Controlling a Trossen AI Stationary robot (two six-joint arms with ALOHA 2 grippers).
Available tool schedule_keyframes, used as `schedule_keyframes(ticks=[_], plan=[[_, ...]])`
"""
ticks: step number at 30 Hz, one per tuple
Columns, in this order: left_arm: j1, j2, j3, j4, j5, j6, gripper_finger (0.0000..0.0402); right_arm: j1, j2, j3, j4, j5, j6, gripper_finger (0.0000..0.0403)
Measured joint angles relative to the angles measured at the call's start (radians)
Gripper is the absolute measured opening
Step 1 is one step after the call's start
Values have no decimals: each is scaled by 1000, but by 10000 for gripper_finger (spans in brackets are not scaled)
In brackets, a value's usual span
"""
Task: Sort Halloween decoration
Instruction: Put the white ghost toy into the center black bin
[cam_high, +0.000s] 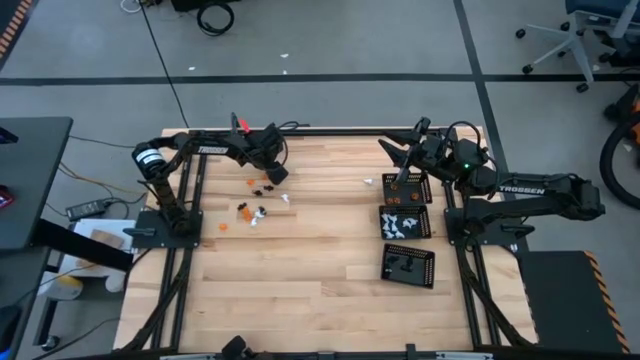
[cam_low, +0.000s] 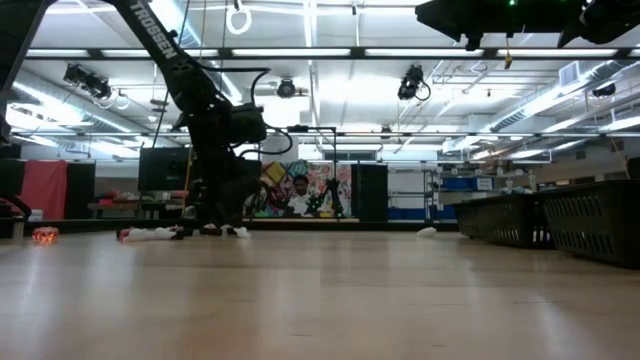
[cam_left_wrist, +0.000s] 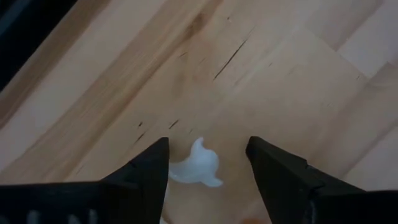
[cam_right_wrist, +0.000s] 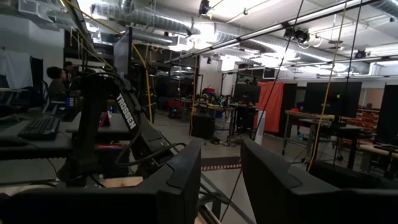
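At centre left of the high view, the left gripper (cam_left_wrist: 207, 171) straddles a white ghost piece (cam_left_wrist: 196, 169), fingers released, seemingly to grasp it; the right gripper (cam_high: 402, 152), gap empty, waits at upper right above the sorting trays (cam_high: 405, 221).

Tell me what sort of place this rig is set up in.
Most likely a robotics lab or workshop in an open industrial hall. The right wrist view shows bare ceiling ducts and desks with a keyboard; the high view shows a concrete floor with a rolling office chair beside the wooden table.
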Motion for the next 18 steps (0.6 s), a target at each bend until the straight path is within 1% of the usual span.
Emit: schedule_keyframes(ticks=[13, 18], plan=[[-24, 1, -1, -18, -10, 32, 126, 0, 0, 0, 0, -2, 0, 119], [-44, 2, -2, -19, -22, 31, 115, 0, 0, 0, 0, -2, 0, 119]])
